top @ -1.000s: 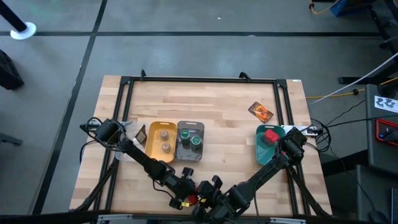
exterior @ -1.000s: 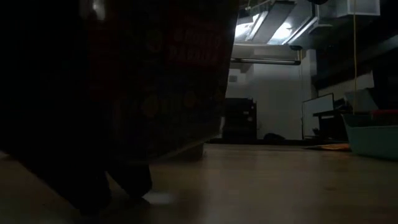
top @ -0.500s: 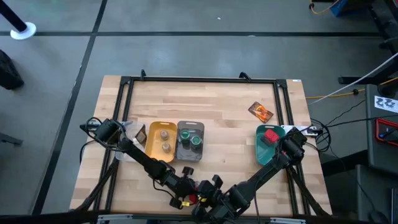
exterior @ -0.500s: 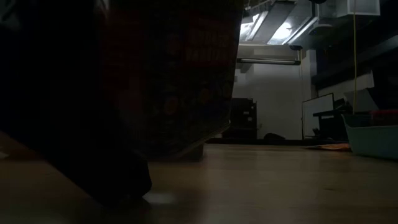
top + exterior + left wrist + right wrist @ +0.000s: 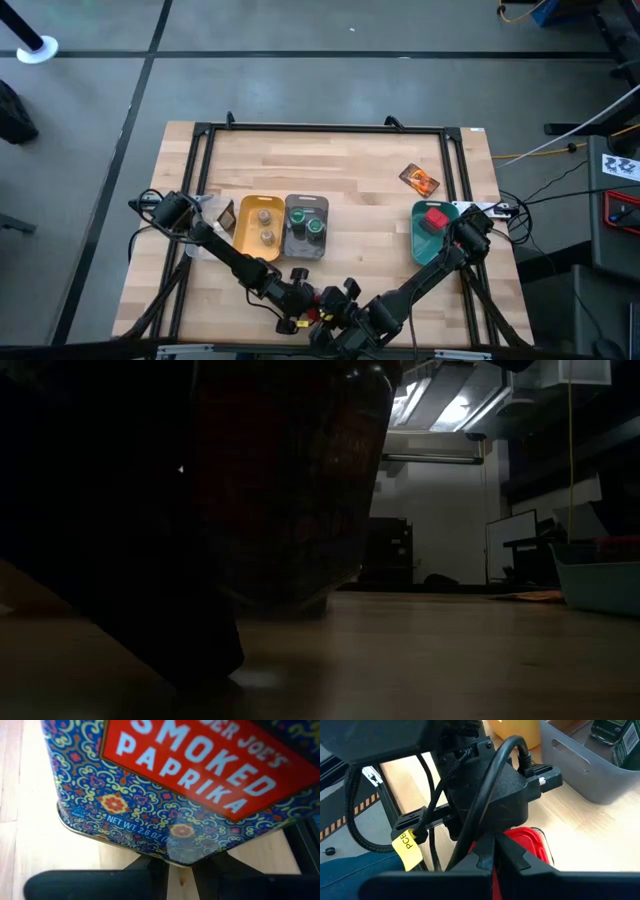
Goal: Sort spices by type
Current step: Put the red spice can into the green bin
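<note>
gripping red-lidded smoked paprika tin with blue patterned sides (image 5: 165,790) between dark fingers of left gripper (image 5: 303,301), at near table edge, close to low camera; jaws clamping down on tin, narrower than a second ago. meaning, by judgement: pick secured, lift toward teal tray (image 5: 424,247) pending, matching red box (image 5: 435,219) lying there already. sitting shut on top of tin, still holding it: right gripper (image 5: 343,311), fingers pressed together, red lid of tin showing past them. resting sorted: two tan-grey jars (image 5: 265,225) in yellow tray (image 5: 245,237); two green-lidded jars (image 5: 308,222) in grey tray (image 5: 291,248). lying loose on light wooden table (image 5: 340,170): flat brown-orange packet (image 5: 420,179) near far right corner; second packet (image 5: 226,216) just beside yellow tray. differing from earlier frame: tin looming darker and tilting further in low view; trays, jars and packets lying unmoved.
</note>
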### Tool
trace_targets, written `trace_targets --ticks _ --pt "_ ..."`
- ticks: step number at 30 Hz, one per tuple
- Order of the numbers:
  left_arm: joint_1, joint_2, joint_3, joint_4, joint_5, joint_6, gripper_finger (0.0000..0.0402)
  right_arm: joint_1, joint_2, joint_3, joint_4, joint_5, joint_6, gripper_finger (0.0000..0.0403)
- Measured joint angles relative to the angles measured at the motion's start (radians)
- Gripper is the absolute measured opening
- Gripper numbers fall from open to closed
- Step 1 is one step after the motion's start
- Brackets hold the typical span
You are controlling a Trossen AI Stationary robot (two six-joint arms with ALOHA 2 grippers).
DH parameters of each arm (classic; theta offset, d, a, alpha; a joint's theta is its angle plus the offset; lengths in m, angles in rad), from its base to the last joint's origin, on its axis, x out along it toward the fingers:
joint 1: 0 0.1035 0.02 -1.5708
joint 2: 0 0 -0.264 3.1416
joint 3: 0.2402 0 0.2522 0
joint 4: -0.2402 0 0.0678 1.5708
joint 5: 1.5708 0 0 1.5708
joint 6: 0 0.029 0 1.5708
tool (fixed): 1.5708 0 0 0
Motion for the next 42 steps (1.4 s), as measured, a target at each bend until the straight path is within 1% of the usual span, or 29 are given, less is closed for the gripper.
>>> trace_targets --ticks 6,12,16,20,23,29,34,42 --pt "-0.005 0.0 0.0 0.0 0.0 0.004 0.0056 0.0 0.0 0.0 0.001 0.002 0.002 0.001" --pt "-0.012 0.0 0.0 -0.005 -0.001 0.044 0.0056 0.0 0.0 0.001 0.007 0.0 0.002 0.001" --pt "-0.012 -0.024 0.001 -0.059 0.012 0.026 0.0056 0.0 0.001 0.002 0.009 -0.001 0.002 0.001" --pt "-0.015 -0.057 -0.002 -0.133 0.019 0.037 0.0056 -0.003 0.005 -0.004 -0.029 -0.005 0.002 0.001" --pt "-0.022 -0.067 0.0 -0.128 0.017 0.042 0.0056 -0.005 0.01 -0.003 -0.017 -0.031 0.003 0.001" --pt "-0.029 -0.069 0.001 -0.142 -0.008 0.041 0.0056 -0.025 0.01 -0.004 -0.004 -0.035 0.001 0.001" --pt "-0.033 -0.077 0.001 -0.19 0.007 0.042 0.0056 -0.044 0.011 -0.004 -0.001 -0.088 -0.008 0.001" --pt "-0.051 -0.11 0.0 -0.243 0.016 0.072 0.0056 -0.045 0.01 0.001 0.025 -0.083 -0.016 0.001"
